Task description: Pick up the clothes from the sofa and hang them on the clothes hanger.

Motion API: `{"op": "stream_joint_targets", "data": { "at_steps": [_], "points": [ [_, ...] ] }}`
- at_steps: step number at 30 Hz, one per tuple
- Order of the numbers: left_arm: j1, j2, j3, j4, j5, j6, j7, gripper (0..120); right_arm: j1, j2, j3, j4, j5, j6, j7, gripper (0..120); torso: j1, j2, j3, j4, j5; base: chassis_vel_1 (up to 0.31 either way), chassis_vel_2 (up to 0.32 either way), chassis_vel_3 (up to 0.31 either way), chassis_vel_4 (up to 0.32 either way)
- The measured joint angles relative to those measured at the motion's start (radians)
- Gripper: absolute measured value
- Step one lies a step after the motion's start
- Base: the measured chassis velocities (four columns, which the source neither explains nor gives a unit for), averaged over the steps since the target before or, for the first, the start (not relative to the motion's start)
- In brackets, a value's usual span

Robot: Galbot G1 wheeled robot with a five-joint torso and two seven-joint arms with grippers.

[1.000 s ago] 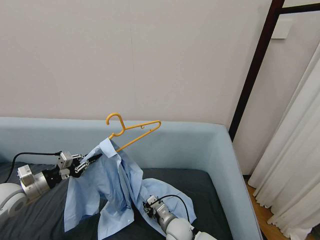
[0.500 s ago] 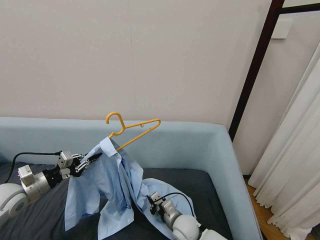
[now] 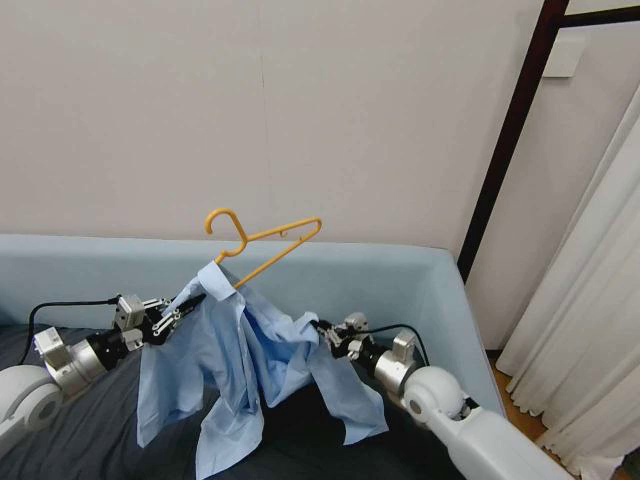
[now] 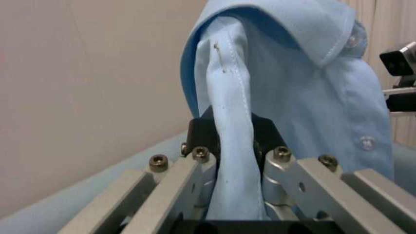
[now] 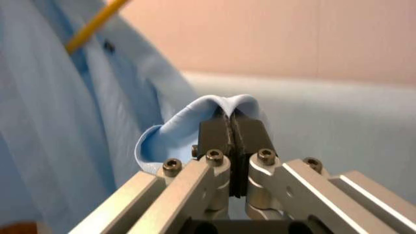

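The left hand [image 3: 192,304] is at the left of the scene, raised above the sofa [image 3: 420,285]. It is pressed together on the light blue shirt [image 3: 235,350] just below the collar. In the left wrist view, the left hand [image 4: 229,141] has the shirt's [image 4: 312,73] stitched front edge running up between its two black pads [image 4: 199,129], with the collar folded over above.

The right hand [image 3: 322,331] is to the right of the left hand and slightly lower, well apart from it. It pinches a bunched fold on the shirt's right side. In the right wrist view, the right hand [image 5: 231,127] has its pads meeting on a small loop of cloth that bulges out at the tips. The rest of the shirt [image 5: 65,97] hangs beside it.

The shirt is held up between the two hands, collar uppermost at the left. The cloth sags from one grip to the other, and a sleeve and the tails hang down toward the dark seat cushion [image 3: 300,445].

The orange hanger [image 3: 265,247] sits tilted at the collar, its hook at the upper left and one shoulder pointing up to the right. Its lower end appears to pass under the collar. In the right wrist view a length of the hanger [image 5: 97,22] crosses the cloth.

The sofa has a pale blue back and a right armrest. Behind it is a plain wall [image 3: 300,100]. At the far right stand a dark post [image 3: 508,135] and a white curtain [image 3: 590,330].
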Motion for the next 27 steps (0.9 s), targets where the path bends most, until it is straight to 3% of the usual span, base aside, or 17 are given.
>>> {"op": "stream_joint_targets", "data": {
  "at_steps": [6, 11, 20, 27],
  "points": [
    [-0.074, 0.001, -0.004, -0.037, -0.067, -0.012, -0.009, 7, 0.022, -0.044, 0.096, 0.085, 0.092, -0.044, 0.072, 0, 0.000, 0.000, 0.000, 0.0000, 0.0001, 0.000, 0.000, 0.000, 0.000],
    [-0.062, -0.018, -0.006, -0.058, -0.076, -0.030, -0.009, 7, 0.008, -0.073, 0.156, 0.129, 0.115, -0.071, 0.120, 0, 0.000, 0.000, 0.000, -0.0001, 0.0001, 0.000, 0.000, 0.000, 0.000],
    [0.031, -0.196, 0.057, 0.017, 0.112, -0.064, 0.049, 7, -0.161, -0.129, 0.120, 0.206, 0.003, -0.261, 0.370, 0, 0.000, 0.000, 0.000, 0.0000, -0.0003, 0.000, 0.000, 0.000, 0.000],
    [0.096, -0.276, 0.080, 0.088, 0.240, -0.078, 0.108, 7, -0.248, -0.130, 0.033, 0.169, -0.048, -0.379, 0.460, 0, 0.000, 0.000, 0.000, 0.0002, -0.0002, 0.000, 0.000, 0.000, 0.000]
  ]
}}
